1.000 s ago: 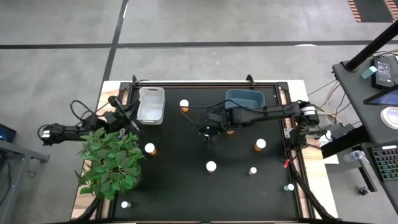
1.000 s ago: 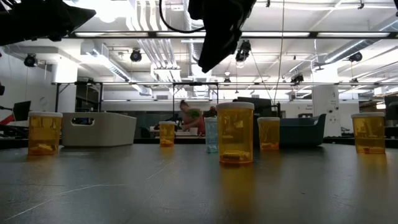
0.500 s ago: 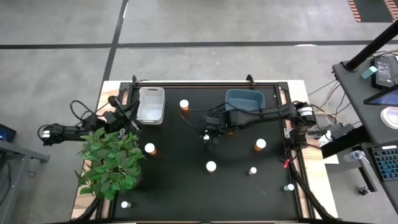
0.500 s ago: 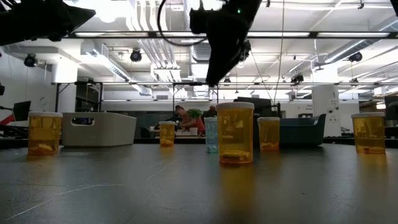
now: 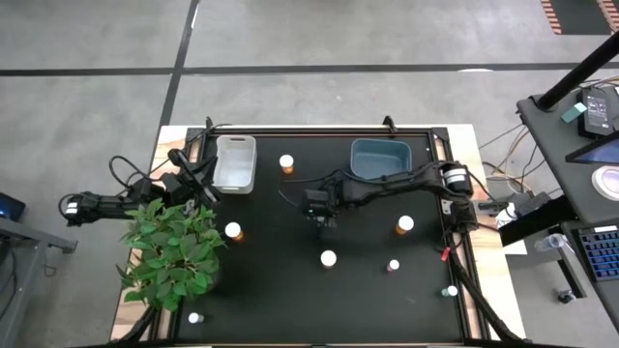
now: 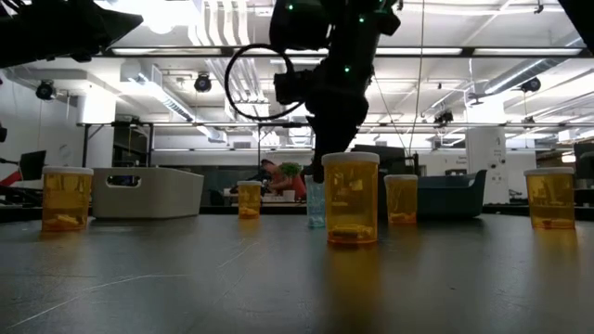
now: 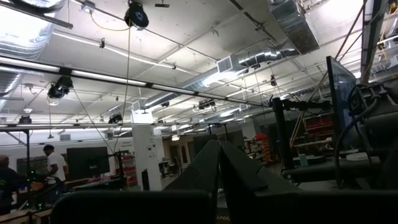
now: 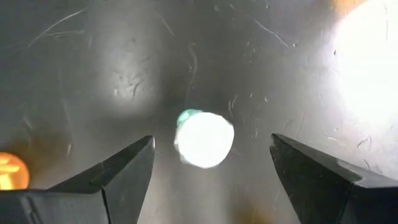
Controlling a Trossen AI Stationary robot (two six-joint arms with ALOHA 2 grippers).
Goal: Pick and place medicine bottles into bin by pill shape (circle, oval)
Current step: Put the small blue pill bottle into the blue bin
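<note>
A matte black surface [image 5: 290, 290] is seen, scuffed with pale scratches. Orange-amber round bottles with white caps [image 5: 403, 226] are scattered on it. A white plastic bin [image 5: 235, 163] sits upper left, a slate-blue bin [image 5: 380, 155] upper centre, a leafy green plant [image 5: 171, 253] lower left.

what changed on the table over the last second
The right gripper swung slightly left and descended; its open jaws now straddle a small pale bottle with a white cap, not yet gripped. The left gripper stayed by the green potted plant. The bottles and both bins kept their places.
</note>
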